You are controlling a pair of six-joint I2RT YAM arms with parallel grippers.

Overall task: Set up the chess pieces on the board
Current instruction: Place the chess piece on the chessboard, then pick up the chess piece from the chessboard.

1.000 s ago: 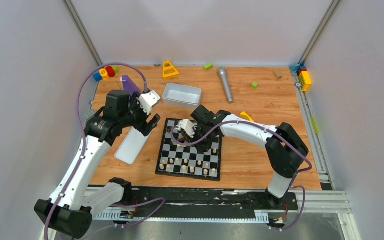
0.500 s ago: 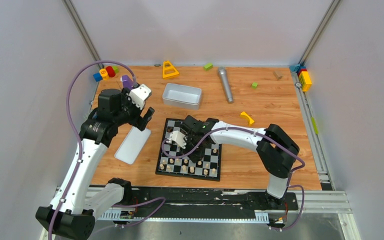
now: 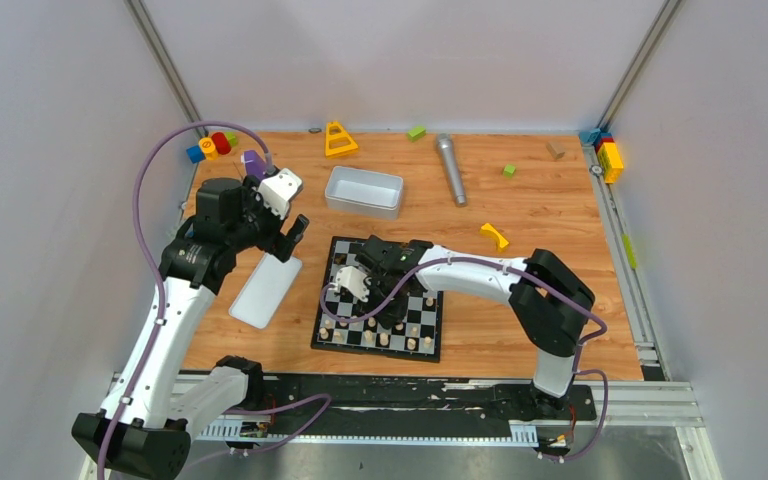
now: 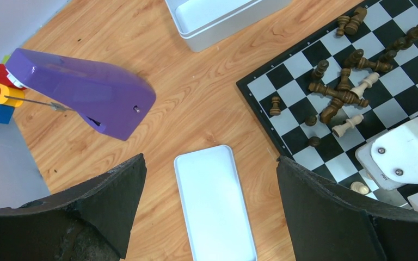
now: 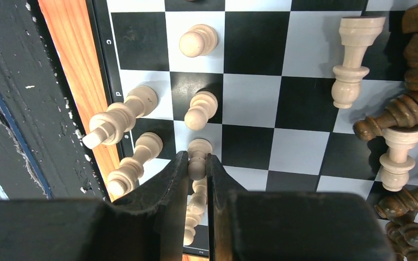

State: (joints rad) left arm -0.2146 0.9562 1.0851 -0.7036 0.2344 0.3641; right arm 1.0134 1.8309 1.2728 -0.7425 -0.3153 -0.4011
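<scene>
Chess pieces (image 4: 344, 93) were found only partly sorted on the board (image 5: 299, 149). Pale pieces were stood in two short rows along the near edge. Dark pieces, mixed with a few pale ones, were seen lying in a heap on the far squares. One pale pawn (image 5: 198, 154) was clamped between the closed fingers of the right gripper (image 5: 197, 163), in line with the standing pawns; whether it was touching the board could not be told. The left gripper (image 3: 296, 232) was held wide apart and empty above a white lid (image 4: 215, 217) beside the board. The pale side was judged unfinished and the dark side not yet begun.
</scene>
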